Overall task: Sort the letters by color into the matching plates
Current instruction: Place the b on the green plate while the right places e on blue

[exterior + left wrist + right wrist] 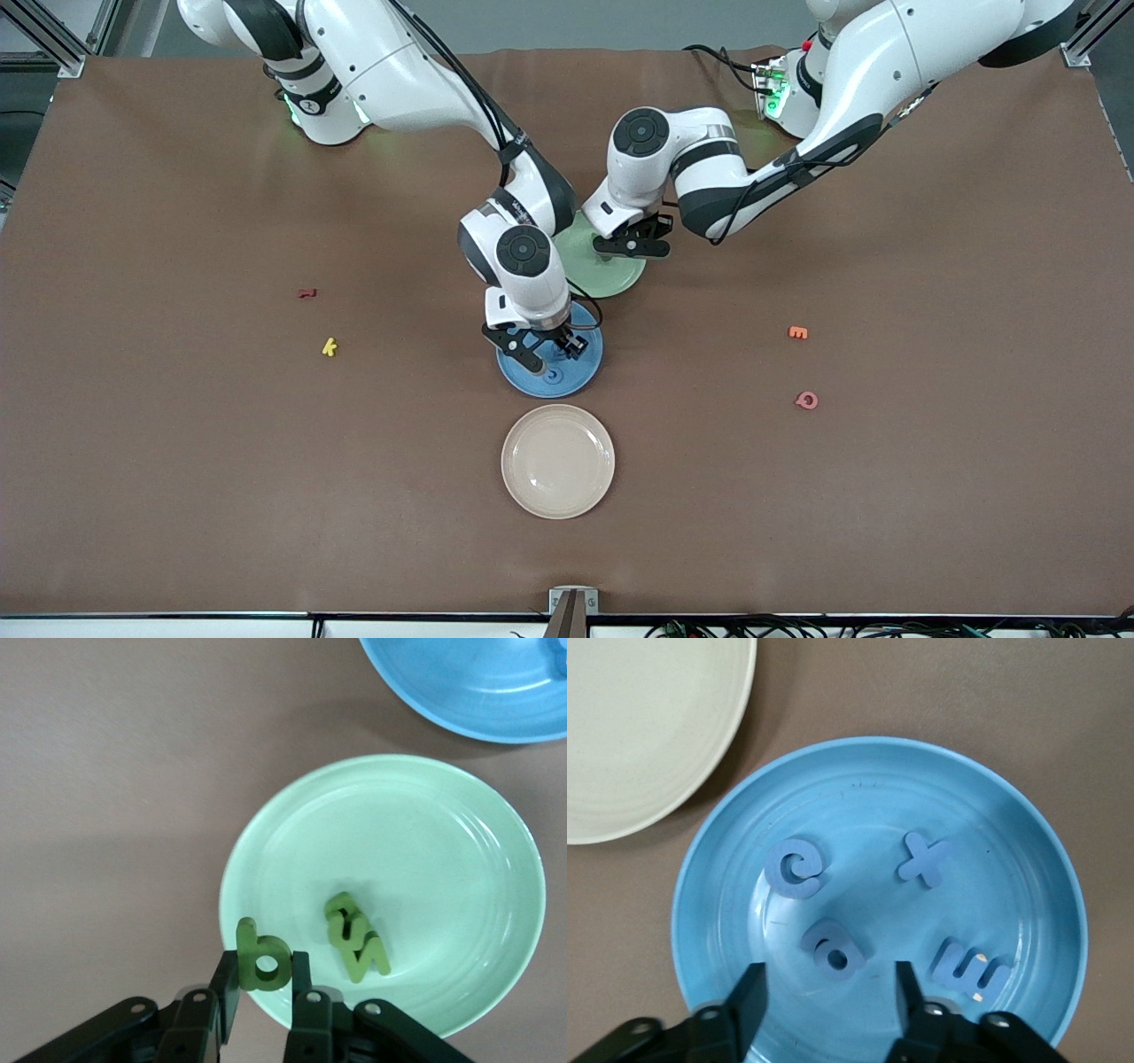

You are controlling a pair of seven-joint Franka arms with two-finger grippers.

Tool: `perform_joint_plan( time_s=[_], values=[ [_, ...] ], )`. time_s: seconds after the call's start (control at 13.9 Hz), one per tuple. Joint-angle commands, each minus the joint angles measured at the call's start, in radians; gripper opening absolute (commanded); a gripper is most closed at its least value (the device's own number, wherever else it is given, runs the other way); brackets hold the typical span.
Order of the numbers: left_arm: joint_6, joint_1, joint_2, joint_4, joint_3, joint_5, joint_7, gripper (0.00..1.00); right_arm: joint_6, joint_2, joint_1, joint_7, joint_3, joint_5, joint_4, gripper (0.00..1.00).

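The left hand (263, 985) pinches a green letter b (260, 961) upright, hanging just above the rim of the green plate (461, 850), so the drop lies slightly inward over the dish, where two or three green letters (356, 937) already lie in a heap; I cannot count them surely. The right hand (830, 988) hangs spread over the blue plate (1028, 850), and a blue letter (832, 948) lies flat on the plate between its fingers beside three more blue letters (921, 859), seemingly just let go. The blue plate sits nearer the front edge of the desk (177, 496) than the green one, a cream plate (558, 461) nearer still. A yellow letter (330, 347), an orange one (798, 333) and two reddish ones (806, 400) lie well apart toward the desk's ends, blocking nothing.
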Motion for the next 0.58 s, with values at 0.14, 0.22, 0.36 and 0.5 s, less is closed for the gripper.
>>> perform_joint_plan(
  time_s=[0.14,0.22,0.36,0.5],
  values=[
    [0.073,-0.060,-0.001,-0.004,0.070,-0.012,-0.058,0.48,-0.020,0.005,-0.002,-0.001,-0.010,0.005,0.033,1.00],
    [0.073,-0.063,-0.002,-0.004,0.075,-0.012,-0.071,0.87,-0.041,-0.001,-0.010,-0.045,-0.013,0.002,0.031,1.00],
    [0.071,-0.059,-0.005,0.002,0.083,-0.012,-0.075,1.00,-0.153,-0.039,-0.048,-0.172,-0.015,0.003,0.024,1.00],
    [0.070,-0.060,-0.008,0.022,0.101,-0.010,-0.071,1.00,-0.277,-0.102,-0.096,-0.284,-0.016,0.002,0.019,1.00]
  ],
)
